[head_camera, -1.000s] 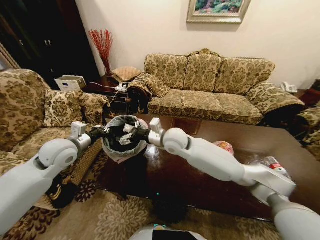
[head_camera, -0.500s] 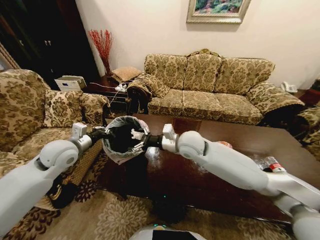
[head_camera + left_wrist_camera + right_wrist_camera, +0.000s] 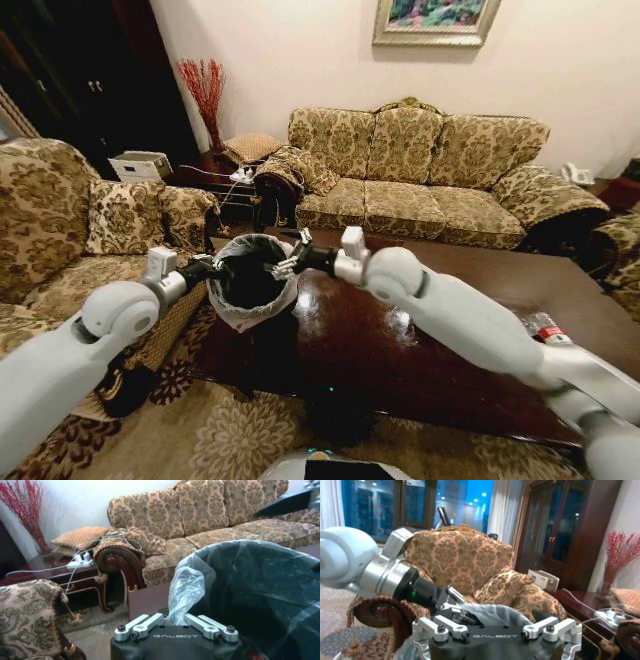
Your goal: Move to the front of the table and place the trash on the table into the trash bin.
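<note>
From the head view we see the trash bin (image 3: 250, 280), small and round with a dark inside and a thin, crinkly, see-through bag around its rim. It sits at the near left corner of the table (image 3: 400, 350), which is big, dark and shiny like glass. Our left gripper (image 3: 214, 268) is at the bin's left rim and pinches the bag there. Our right gripper (image 3: 287, 262) is over the bin's far right rim, with its fingers spread apart and nothing between them. Far to the right on the table lies a clear bottle (image 3: 545, 330) with a red cap, well apart from the bin. The wide table top between the bin and the bottle is partly hidden by our right arm.

In the left wrist view, our left gripper (image 3: 176, 623) has its metal fingers closed on a bunched fold of the bag liner (image 3: 186, 588). The bin (image 3: 250, 592) opens wide just past it (its inside looks dark blue-grey here). A flowery sofa (image 3: 200, 521) stands behind.

In the right wrist view, our right gripper (image 3: 497, 628) has its fingers set wide apart. Below it we see a bit of the crinkly bag (image 3: 485, 611). The left gripper (image 3: 455, 607) seems to hold that bag, though it is hard to see. A patterned armchair (image 3: 465, 566) is behind.
</note>
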You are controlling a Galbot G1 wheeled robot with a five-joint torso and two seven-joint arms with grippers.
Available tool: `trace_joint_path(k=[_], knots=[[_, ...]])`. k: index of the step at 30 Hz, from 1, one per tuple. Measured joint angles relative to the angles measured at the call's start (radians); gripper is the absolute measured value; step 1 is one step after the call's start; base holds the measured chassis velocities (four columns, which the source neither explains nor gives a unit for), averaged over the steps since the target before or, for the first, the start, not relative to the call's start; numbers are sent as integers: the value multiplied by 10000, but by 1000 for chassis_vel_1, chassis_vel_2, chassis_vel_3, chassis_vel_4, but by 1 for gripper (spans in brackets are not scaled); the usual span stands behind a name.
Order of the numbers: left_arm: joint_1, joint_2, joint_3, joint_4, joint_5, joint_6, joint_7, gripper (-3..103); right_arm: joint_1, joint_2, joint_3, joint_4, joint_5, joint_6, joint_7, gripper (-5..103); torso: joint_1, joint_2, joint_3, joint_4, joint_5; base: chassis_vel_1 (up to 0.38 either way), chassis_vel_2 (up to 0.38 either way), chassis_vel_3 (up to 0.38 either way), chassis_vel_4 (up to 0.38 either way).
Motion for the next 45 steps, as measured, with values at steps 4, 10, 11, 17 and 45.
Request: trace_joint_path(k=[4, 10, 11, 17, 45], knots=[[-2, -17, -5, -27, 0, 6, -39, 1, 271, 650, -335, -303, 229, 16, 507, 100, 1, 0, 0, 1, -1, 0, 0, 0, 0], [16, -53, -76, -27, -10, 39, -83, 1, 114, 562, 257, -309, 600, -71, 1569, 100, 0, 0, 0, 3, -1, 0, 0, 0, 0], [16, -53, -76, -27, -10, 39, -83, 1, 114, 562, 257, -309, 600, -71, 1569, 100, 0, 0, 0, 3, -1, 0, 0, 0, 0], [-142, -251, -22, 746, 434, 39, 28, 1, -1290, -1155, 2124, 476, 857, -379, 1946, 100, 0, 0, 0, -8, 5, 0, 0, 0, 0], [-78, -613, -54, 1009, 697, -36, 154, 1, -5734, 763, 3180, -5193, -3559, 2797, 657, 79, 0, 0, 0, 1, 0, 0, 0, 0, 0]])
